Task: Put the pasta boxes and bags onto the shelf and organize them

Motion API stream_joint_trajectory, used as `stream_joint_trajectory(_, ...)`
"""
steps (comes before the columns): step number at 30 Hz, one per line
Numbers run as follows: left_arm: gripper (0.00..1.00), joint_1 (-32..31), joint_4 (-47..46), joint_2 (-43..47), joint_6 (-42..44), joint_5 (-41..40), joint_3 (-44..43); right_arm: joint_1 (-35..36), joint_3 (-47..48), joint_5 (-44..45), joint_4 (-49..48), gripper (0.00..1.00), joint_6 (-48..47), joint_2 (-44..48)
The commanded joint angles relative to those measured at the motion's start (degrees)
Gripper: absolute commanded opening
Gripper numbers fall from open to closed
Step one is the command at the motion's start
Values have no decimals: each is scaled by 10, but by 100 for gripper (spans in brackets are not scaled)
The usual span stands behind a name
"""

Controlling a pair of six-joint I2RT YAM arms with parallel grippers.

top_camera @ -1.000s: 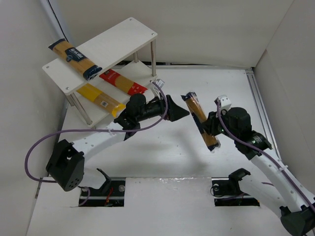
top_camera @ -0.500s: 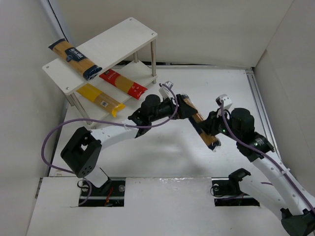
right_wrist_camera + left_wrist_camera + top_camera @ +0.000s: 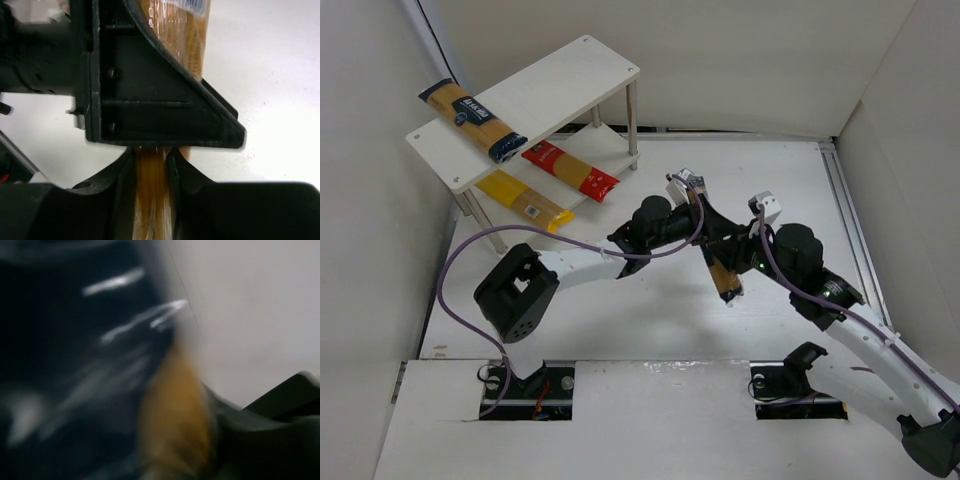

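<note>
The brownish-orange pasta pack [image 3: 725,278] hangs tilted above the table, held by my right arm. My right gripper [image 3: 741,262] is shut on its lower part; in the right wrist view the strands [image 3: 150,190] sit pinched between the jaws [image 3: 150,165]. My left gripper [image 3: 706,222] is closing round the pack's upper part, with one of its black fingers [image 3: 150,100] lying across the pack. The left wrist view is blurred and shows the orange pack [image 3: 175,415] between dark shapes. On the white shelf [image 3: 570,80], a yellow pack with a blue label [image 3: 470,120] lies on the top board. A red pack [image 3: 570,170] and a plain yellow pack [image 3: 525,200] lie on the lower board.
White walls stand close on the left, back and right. The shelf's thin metal legs [image 3: 632,118] stand near the left arm's reach. Purple cables [image 3: 470,265] loop off both arms. A metal rail [image 3: 850,210] runs along the table's right edge.
My left arm has swung right from near the shelf to the pack and its jaws are closing on it. The right arm has shifted the pack slightly left and tilted it more upright.
</note>
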State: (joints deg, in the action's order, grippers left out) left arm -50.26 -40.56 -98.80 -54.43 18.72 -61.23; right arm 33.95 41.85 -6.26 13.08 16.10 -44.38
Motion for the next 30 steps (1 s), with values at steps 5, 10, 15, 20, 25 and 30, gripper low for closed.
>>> stream_joint_trajectory(5,0,-10,-23,39,26,21,-13,30,28,-4,-93,0,17,17)
stream_joint_trajectory(10,0,11,31,69,45,4,-13,30,57,34,-27,40,17,23)
stream_joint_trajectory(15,0,60,108,91,61,4,-55,30,109,27,80,100,4,63)
stream_joint_trajectory(20,0,114,172,110,79,-17,-123,30,134,51,149,100,-1,120)
stream_joint_trajectory(25,0,179,242,122,98,-5,-222,30,128,106,170,100,4,191)
stream_joint_trajectory(30,0,262,347,81,115,-15,-436,30,121,135,191,100,10,231)
